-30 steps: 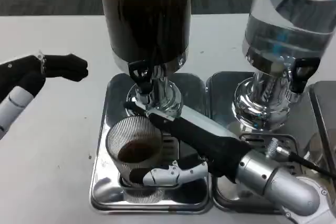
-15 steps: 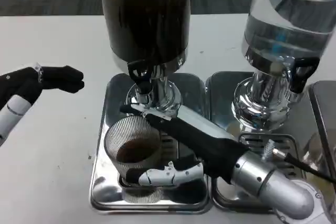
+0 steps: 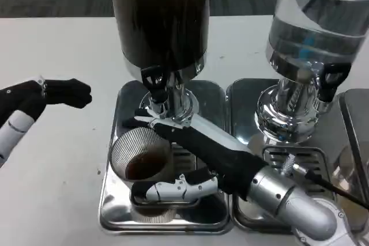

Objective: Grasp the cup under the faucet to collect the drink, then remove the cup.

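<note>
**Cup filled, ready to come out from under the tap**

The right hand is spread open around the ribbed, translucent plastic cup, thumb along its near side and the other fingers reaching along its far side. A pool of dark drink sits in the bottom of the cup. The cup stands on the shiny steel drip tray, just in front of and slightly left of the black faucet lever on the tall dark-drink dispenser. No stream can be seen falling from the spout, so by my reading collection is done, or close to it, and removal is the step in hand.

The next move calls for closing the hand, then a level lift and a draw toward the robot or to the left, keeping the rim flat so the drink stays in. Watch the tray's raised lip on the near and left sides. The clear water dispenser crowds the right. The white table to the left offers open room. There the left hand hovers well apart, dark fingers open and empty.
</note>
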Motion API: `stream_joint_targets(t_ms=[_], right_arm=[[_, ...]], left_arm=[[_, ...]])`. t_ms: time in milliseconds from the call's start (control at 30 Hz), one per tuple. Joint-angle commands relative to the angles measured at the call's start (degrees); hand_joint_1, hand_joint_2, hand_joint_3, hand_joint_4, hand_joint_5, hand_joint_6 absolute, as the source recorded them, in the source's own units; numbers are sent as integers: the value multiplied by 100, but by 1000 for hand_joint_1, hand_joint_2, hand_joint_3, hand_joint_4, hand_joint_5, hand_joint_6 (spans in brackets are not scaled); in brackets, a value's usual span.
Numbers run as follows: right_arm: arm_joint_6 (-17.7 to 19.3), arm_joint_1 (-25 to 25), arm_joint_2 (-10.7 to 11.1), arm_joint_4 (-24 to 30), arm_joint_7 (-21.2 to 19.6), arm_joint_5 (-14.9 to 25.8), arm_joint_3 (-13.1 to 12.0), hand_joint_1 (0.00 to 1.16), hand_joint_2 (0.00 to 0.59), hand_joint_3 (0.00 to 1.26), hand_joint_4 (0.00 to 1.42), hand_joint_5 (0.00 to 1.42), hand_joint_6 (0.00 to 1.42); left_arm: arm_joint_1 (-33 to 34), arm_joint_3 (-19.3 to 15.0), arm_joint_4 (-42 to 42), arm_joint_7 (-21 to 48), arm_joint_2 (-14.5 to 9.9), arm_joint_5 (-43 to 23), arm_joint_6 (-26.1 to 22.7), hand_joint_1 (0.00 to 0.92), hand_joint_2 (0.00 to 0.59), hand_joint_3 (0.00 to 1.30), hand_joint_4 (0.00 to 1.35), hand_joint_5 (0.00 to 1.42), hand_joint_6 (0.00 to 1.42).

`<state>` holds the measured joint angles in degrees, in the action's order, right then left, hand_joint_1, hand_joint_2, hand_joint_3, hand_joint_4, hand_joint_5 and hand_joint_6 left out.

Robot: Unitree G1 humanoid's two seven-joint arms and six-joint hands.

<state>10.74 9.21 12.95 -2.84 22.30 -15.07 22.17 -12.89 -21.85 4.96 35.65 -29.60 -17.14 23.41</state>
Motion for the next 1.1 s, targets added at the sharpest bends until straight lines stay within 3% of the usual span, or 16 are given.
stream_joint_targets(t_ms=[33,833,1100], right_arm=[[78,61,-51,-195,-18,104,-53,604,171,0,0,0,93],[211,195,-241,-664,-69,439,-334,610,182,0,0,0,124],[369,344,-182,-863,220,555,-276,613,184,0,0,0,128]], left_arm=[[-48,-9,-2,-50,0,74,66,0,218,469,426,386,232],[-188,-92,91,-37,-106,42,8,0,218,469,426,386,232],[-181,-129,65,-30,-159,26,-13,0,225,470,426,386,236]])
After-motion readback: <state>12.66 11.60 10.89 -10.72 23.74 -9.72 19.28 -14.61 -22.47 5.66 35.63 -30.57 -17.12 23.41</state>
